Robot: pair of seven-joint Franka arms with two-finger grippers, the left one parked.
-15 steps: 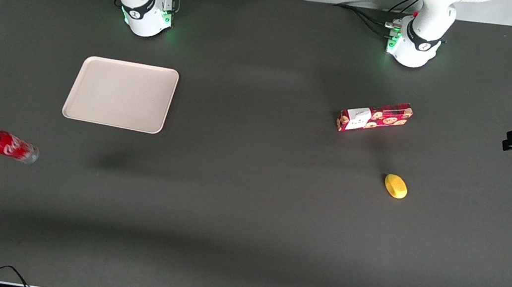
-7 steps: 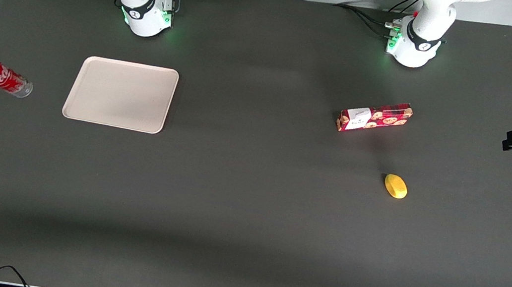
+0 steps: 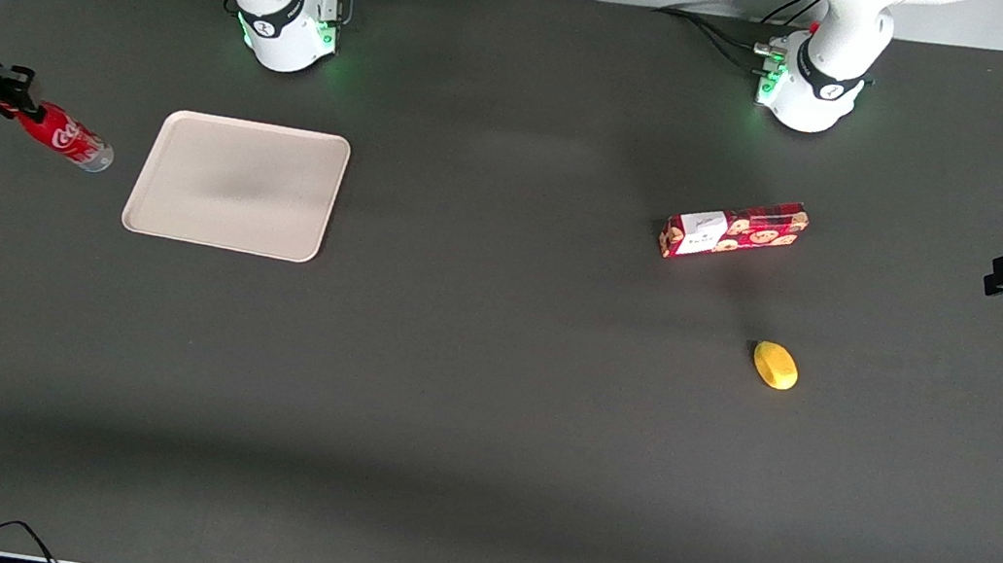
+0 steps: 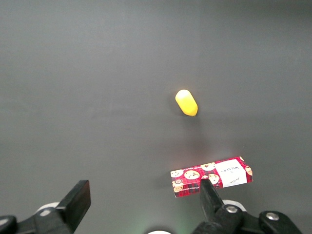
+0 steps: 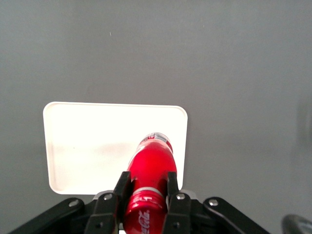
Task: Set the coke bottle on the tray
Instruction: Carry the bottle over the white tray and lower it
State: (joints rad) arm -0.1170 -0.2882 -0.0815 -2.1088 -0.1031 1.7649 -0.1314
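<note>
My right gripper (image 3: 18, 103) hangs in the air at the working arm's end of the table, shut on the neck of the coke bottle (image 3: 68, 136). The small red bottle with white script tilts in the grip, its silvery base pointing toward the tray (image 3: 236, 184). The tray is a flat beige-pink rectangle with a low rim, lying bare on the dark mat beside the bottle. In the right wrist view the gripper (image 5: 146, 190) clamps the coke bottle (image 5: 151, 161) just under the cap, and the tray (image 5: 87, 141) lies below it.
A red cookie box (image 3: 733, 229) and a yellow lemon-like object (image 3: 775, 365) lie toward the parked arm's end. The two arm bases (image 3: 288, 21) stand at the table's back edge. A cable (image 3: 5, 531) lies at the front edge.
The gripper carried the bottle away from the front camera along the working arm's end, then sideways toward the tray. The bottle's base now sits close to the tray's edge.
</note>
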